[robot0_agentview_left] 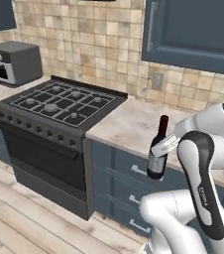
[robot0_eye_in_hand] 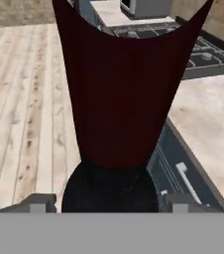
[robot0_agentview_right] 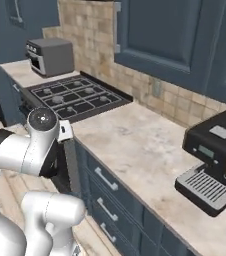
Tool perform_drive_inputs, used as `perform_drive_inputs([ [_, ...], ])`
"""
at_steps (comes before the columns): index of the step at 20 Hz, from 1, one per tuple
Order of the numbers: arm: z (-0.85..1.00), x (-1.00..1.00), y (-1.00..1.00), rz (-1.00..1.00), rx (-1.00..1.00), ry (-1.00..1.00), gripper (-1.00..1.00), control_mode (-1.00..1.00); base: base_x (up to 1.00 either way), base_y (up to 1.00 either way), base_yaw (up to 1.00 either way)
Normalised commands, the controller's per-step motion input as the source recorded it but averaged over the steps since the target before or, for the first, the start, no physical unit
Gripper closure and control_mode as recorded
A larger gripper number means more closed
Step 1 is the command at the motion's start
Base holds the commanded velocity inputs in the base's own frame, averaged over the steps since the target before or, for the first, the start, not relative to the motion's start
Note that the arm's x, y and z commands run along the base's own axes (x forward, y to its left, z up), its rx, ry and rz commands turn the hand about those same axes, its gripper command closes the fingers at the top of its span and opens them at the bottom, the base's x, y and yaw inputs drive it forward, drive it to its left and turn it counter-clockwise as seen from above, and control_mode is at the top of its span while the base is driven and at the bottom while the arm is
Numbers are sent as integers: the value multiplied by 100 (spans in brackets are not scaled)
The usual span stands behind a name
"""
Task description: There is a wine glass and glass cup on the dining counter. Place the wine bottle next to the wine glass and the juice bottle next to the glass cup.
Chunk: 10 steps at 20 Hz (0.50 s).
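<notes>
Right of center in the left base view, I had my gripper clamped on the slim dark wine bottle with its red top, held upright off the marbled worktop's front edge.

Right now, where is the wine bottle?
In the left base view the wine bottle is held upright in the gripper, off the worktop, in front of the blue drawers and right of the stove.
</notes>
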Motion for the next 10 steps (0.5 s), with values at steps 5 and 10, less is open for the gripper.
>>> perform_drive_inputs([
  [5,0,0,0,0,0,0,100,100,0,44,69],
  [10,0,0,0,0,0,0,100,100,23,57,39],
])
